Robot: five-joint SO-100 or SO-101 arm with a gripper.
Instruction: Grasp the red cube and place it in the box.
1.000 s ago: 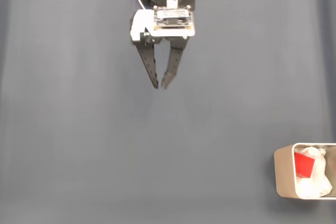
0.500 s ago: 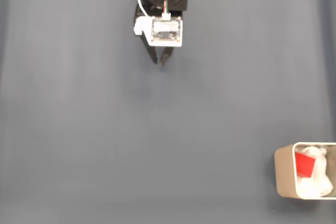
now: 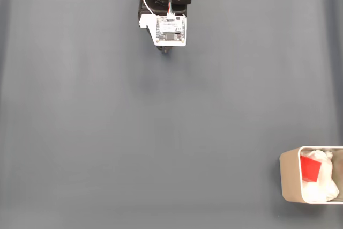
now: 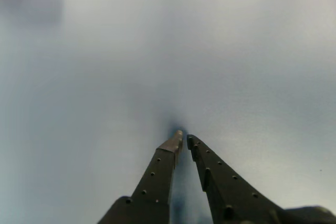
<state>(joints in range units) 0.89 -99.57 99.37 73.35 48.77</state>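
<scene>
The red cube (image 3: 310,168) lies inside the tan box (image 3: 288,182) at the lower right of the fixed view, resting against crumpled white material. My gripper (image 3: 165,51) is far from it at the top centre, tucked under the wrist's white board, with just its dark tips poking out. In the wrist view the two black fingers (image 4: 157,174) meet at their tips just above the grey mat, so the gripper (image 4: 184,138) is shut with nothing held.
A plain dark grey mat (image 3: 161,132) covers the whole table. The box is cut off by the right edge of the fixed view. White crumpled filling (image 3: 323,186) sits in the box beside the cube.
The arm has pulled back toward the top of the fixed view and folded in. The fingers, spread a second ago, have closed together. The cube stays in the box.
</scene>
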